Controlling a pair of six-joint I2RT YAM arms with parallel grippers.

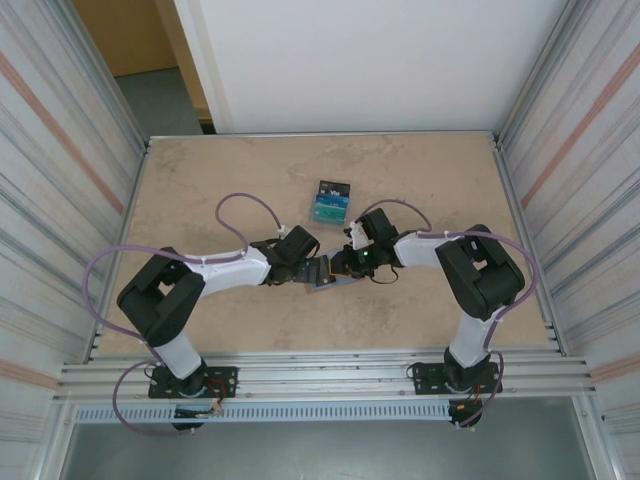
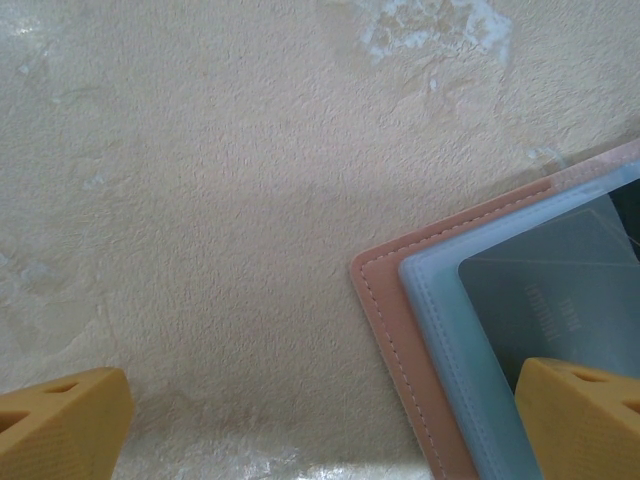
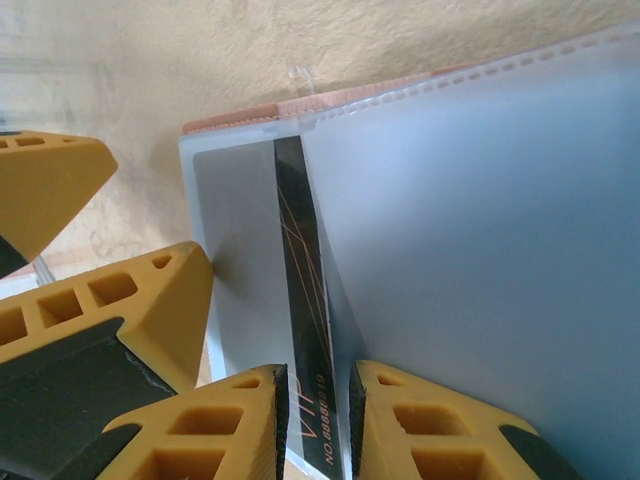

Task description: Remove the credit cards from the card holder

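The right gripper (image 3: 318, 405) is part open around a thin black plastic card (image 3: 300, 250) in the pocket of the salmon-brown folding card holder (image 2: 385, 320). The left gripper (image 2: 320, 430) gapes wide, one finger over the holder. Teal and dark cards (image 1: 332, 200) lie in a clear plastic box beyond both.

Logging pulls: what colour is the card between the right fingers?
Black card, orange lines, VIP lettering; right wrist view.
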